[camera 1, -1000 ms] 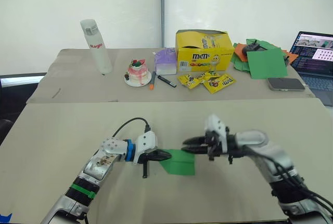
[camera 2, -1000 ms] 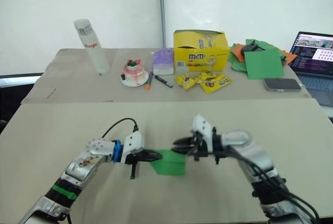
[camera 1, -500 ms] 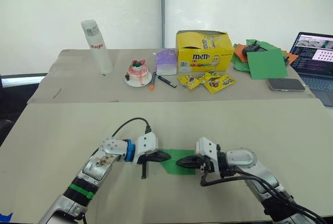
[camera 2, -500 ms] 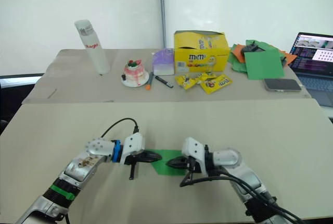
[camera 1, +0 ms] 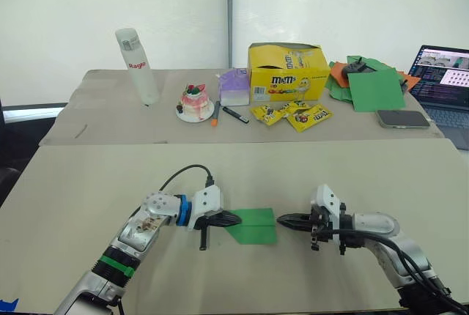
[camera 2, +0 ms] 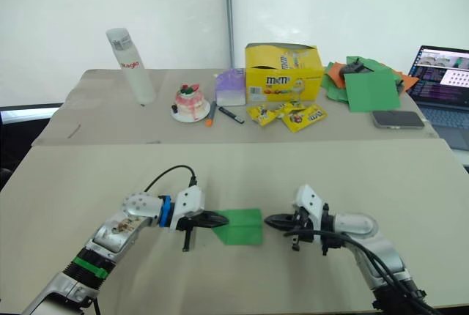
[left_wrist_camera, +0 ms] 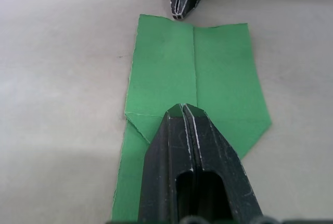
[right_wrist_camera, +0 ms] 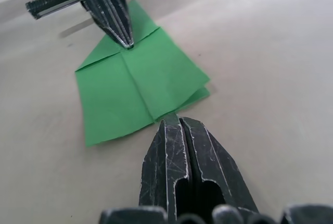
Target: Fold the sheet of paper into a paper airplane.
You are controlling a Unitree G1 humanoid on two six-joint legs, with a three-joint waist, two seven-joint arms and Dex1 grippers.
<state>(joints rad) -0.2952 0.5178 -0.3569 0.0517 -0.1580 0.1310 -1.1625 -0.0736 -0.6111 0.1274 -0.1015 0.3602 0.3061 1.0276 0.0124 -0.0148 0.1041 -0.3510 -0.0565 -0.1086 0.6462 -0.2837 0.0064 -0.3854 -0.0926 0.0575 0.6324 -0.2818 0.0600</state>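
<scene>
The sheet of paper lies on the near table as a bright green creased wedge, pointed toward the left, with a centre crease. My left gripper is shut, and its tip rests on the pointed end of the paper. My right gripper is also shut and lies low on the table. Its tip touches the paper's right edge at the crease. The two grippers point at each other across the paper.
On the far table stand a yellow candy box, candy bags, a small cake, a white bottle, a heap of green and orange sheets, a phone and a laptop.
My right gripper dropped from above the paper onto it, then slid right along the crease to the paper's right edge. The left gripper stayed in place on the pointed end.
</scene>
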